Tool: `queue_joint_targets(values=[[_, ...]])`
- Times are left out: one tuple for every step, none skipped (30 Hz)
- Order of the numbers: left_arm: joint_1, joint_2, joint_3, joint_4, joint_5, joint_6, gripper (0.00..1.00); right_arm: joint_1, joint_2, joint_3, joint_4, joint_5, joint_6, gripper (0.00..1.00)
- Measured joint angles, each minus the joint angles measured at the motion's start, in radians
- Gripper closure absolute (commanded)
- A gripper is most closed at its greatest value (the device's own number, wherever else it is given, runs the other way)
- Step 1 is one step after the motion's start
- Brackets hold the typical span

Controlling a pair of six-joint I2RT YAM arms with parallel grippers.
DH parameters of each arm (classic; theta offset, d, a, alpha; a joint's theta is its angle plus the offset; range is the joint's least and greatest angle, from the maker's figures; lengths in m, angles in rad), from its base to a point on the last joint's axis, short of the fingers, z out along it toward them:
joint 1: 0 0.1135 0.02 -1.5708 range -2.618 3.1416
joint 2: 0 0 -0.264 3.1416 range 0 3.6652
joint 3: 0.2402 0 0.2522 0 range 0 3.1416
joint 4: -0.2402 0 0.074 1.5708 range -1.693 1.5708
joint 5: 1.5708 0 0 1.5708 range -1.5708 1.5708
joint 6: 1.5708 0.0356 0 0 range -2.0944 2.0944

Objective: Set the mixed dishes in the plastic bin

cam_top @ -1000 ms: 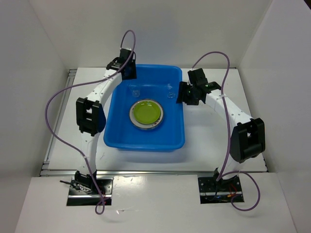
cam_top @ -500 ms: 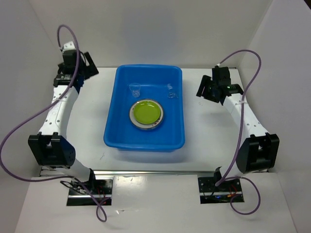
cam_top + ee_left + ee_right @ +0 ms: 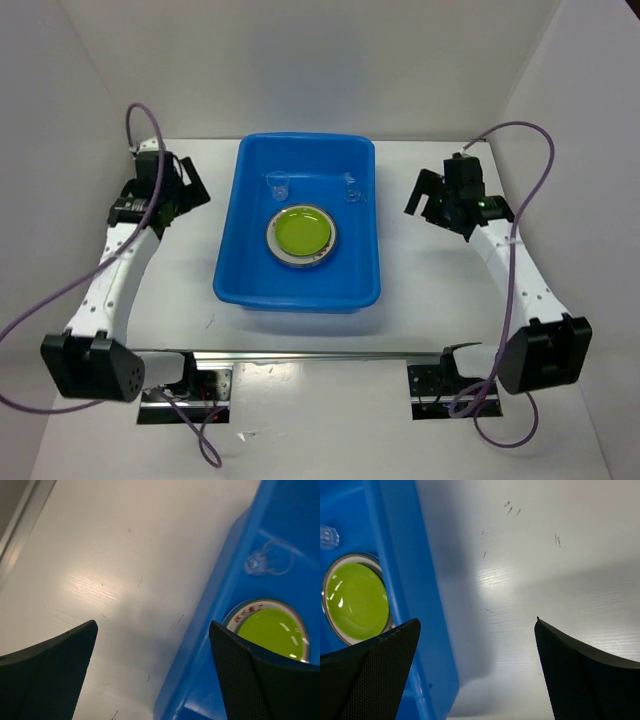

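Observation:
The blue plastic bin [image 3: 232, 250] stands mid-table. Inside it a lime-green plate [image 3: 301, 233] tops a stack; a white lettered rim shows under it, and any other plates are hidden. Two tiny clear cups [image 3: 279, 184] [image 3: 352, 193] sit in the bin's far end. My left gripper [image 3: 190, 195] is open and empty over the table left of the bin. My right gripper [image 3: 422, 200] is open and empty right of the bin. The left wrist view shows the bin's left wall [image 3: 220, 605], the green plate [image 3: 272, 632] and a cup [image 3: 267, 560] beyond my open left gripper [image 3: 155, 680]. The right wrist view shows the bin wall [image 3: 405, 580] and the plate [image 3: 357, 600] beyond my open right gripper [image 3: 477, 675].
White walls enclose the table on the left, back and right. A metal rail [image 3: 300, 355] runs along the near edge. Bare white tabletop [image 3: 440, 290] lies on both sides of the bin. Purple cables loop above each arm.
Both arms have swung outward from the bin: the left from its far left corner to the table's left side, the right from the bin's right rim further right. The bin's contents are unmoved.

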Motion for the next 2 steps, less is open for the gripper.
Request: queue_joint_targets(values=[[0.0,-0.038,0.006,0.002,-0.001,-0.002,0.01,0.0,-0.021,-0.001,0.0,0.003,0.003,0.0],[0.0,-0.067,0.011,0.005,-0.001,-0.005,0.01,0.0,-0.041,-0.001,0.0,0.009,0.004,0.0]])
